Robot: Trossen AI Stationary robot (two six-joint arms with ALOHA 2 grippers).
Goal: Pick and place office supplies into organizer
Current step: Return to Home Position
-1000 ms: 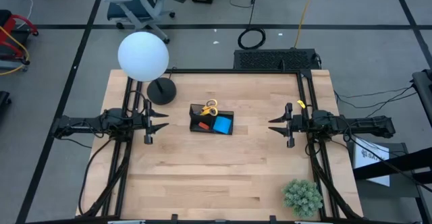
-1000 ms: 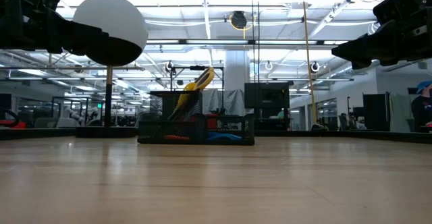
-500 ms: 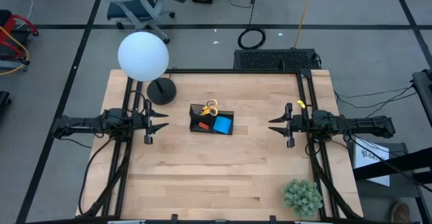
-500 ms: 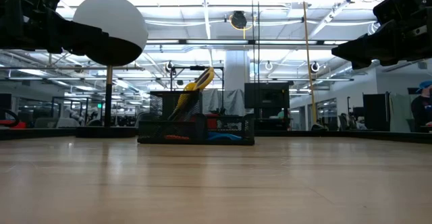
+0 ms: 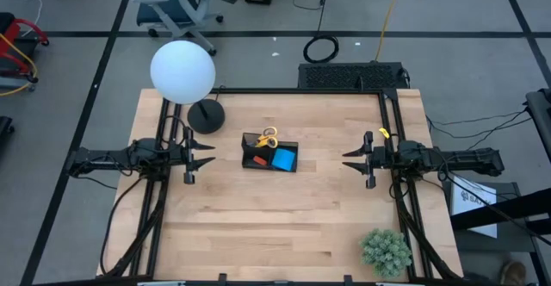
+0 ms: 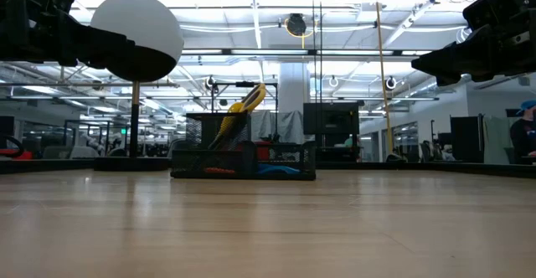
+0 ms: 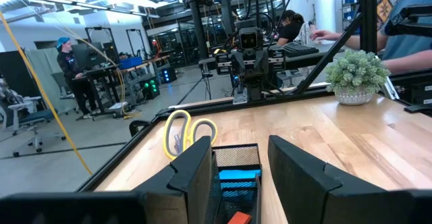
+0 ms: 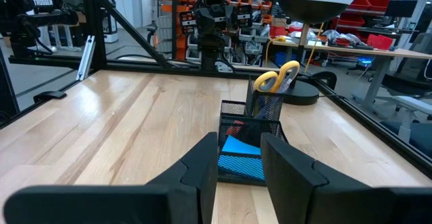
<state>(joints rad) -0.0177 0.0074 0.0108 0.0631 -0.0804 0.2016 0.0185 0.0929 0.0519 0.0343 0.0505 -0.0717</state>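
1. Nothing has moved since the earlier frames: both arms and the organizer (image 5: 269,152) stand as they did.
2. The left claw (image 5: 212,155) hangs at 9 o'clock of the tabletop (image 5: 275,226), released and empty. The right claw (image 5: 346,160) hangs at 3 o'clock, likewise spread and holding nothing.
3. The organizer sits just toward 12 from the tabletop's centre. It lies at 3 o'clock from the left claw and 9 o'clock from the right, with its long side running along the line between them.
4. The left claw is somewhat nearer.
5. The scissors (image 5: 268,136) stand handles-up at the organizer's 12 o'clock side. The blue pad (image 5: 284,158) lies toward 3 and the red eraser (image 5: 258,160) toward 9.
6. Every supply in sight is inside, so the packing looks finished and the arms parked.
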